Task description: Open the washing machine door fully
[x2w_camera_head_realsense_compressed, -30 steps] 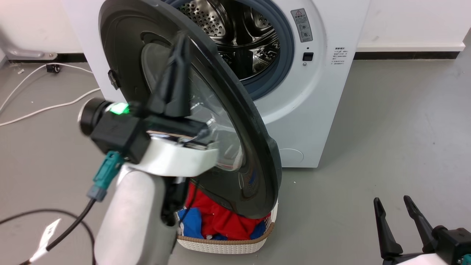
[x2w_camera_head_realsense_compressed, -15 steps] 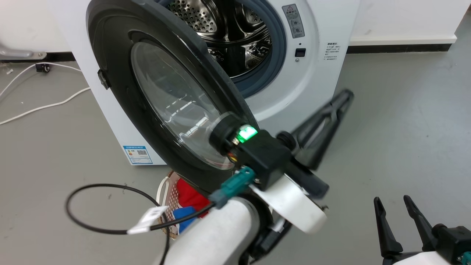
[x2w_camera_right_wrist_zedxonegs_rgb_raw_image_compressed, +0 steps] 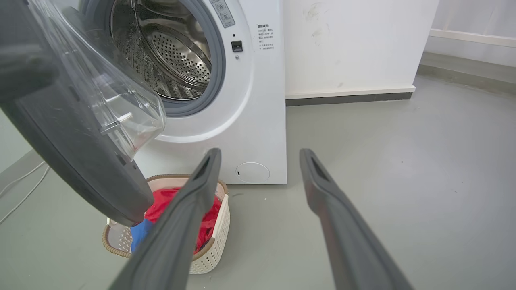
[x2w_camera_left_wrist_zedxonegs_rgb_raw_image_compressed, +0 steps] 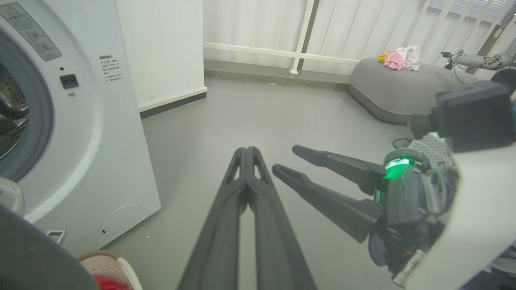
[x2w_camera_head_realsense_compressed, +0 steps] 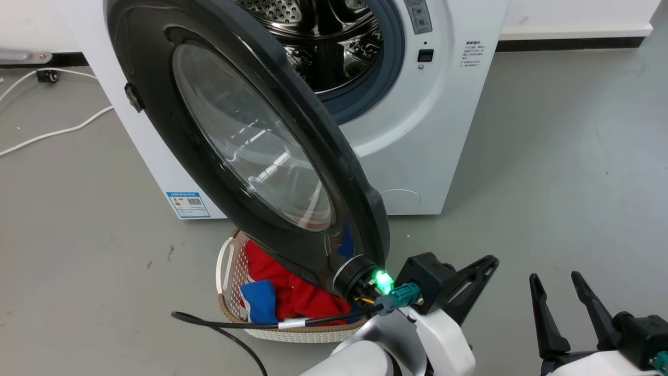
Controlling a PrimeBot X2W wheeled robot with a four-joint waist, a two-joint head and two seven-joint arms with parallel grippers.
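Door (x2w_camera_head_realsense_compressed: 156,104) standing wide open; left gripper (x2w_camera_left_wrist_zedxonegs_rgb_raw_image_compressed: 246,151) pinched shut, empty, its wrist against the door's lower rim; right gripper (x2w_camera_right_wrist_zedxonegs_rgb_raw_image_compressed: 260,153) gaping, idling. Next likely: nudging door further back.

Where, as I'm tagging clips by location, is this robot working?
Likely a laundry area: a white front-loading washing machine, its round black glass-centred door open, and a cream woven basket of red and blue clothes.
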